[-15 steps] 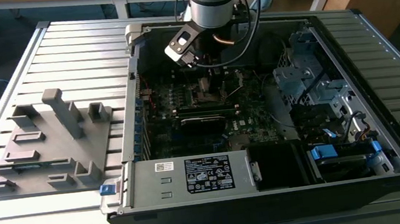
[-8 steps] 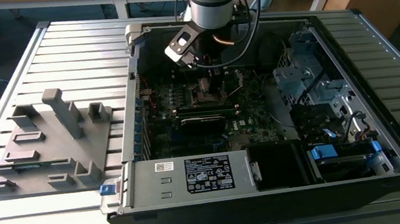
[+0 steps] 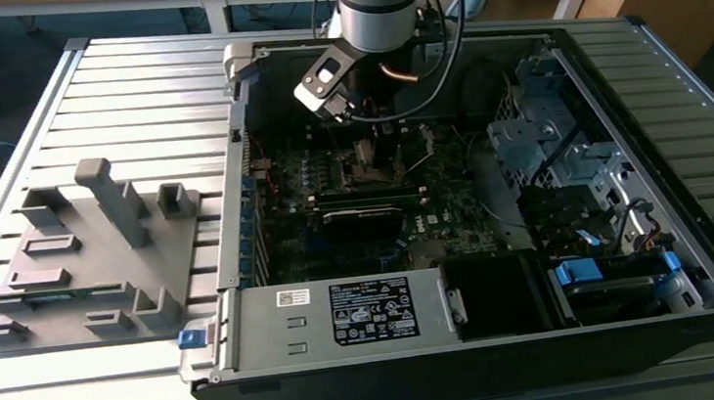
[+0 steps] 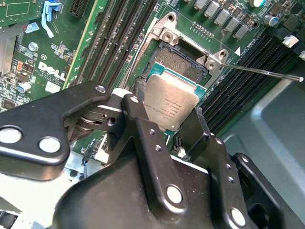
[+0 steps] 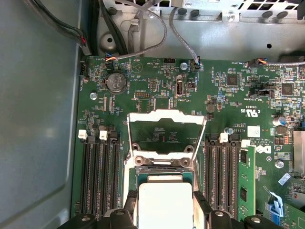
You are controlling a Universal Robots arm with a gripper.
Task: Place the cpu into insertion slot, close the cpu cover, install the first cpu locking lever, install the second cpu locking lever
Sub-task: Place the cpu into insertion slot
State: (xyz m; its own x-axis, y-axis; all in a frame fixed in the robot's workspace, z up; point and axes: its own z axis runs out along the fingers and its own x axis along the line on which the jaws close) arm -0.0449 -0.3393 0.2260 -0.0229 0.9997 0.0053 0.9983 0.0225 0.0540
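The cpu (image 4: pixel 171 101) (image 5: pixel 164 202), a flat silver-topped square chip, sits between my gripper's black fingers (image 4: pixel 136 114), one on each of two opposite sides. My gripper (image 4: pixel 167 112) (image 5: pixel 164 210) is shut on it. The chip hangs tilted over the near part of the insertion slot (image 4: pixel 180 61) (image 5: pixel 164 172), whose dark pin field shows beyond it. The cpu cover (image 5: pixel 164 117), a silvery frame with a square window, stands swung open past the slot. A thin wire locking lever (image 4: pixel 264 72) sticks out to one side. In the exterior view my arm (image 3: pixel 372 12) reaches down into the open computer case.
Long black memory slots (image 5: pixel 97 176) (image 5: pixel 221 176) flank the socket closely, with a green card (image 5: pixel 245 186) beyond. Cables (image 5: pixel 143 38) run along the case wall (image 5: pixel 38 119). A drive cage (image 3: pixel 548 142), a power supply (image 3: pixel 342 314) and a grey fixture plate (image 3: pixel 87 255) show in the exterior view.
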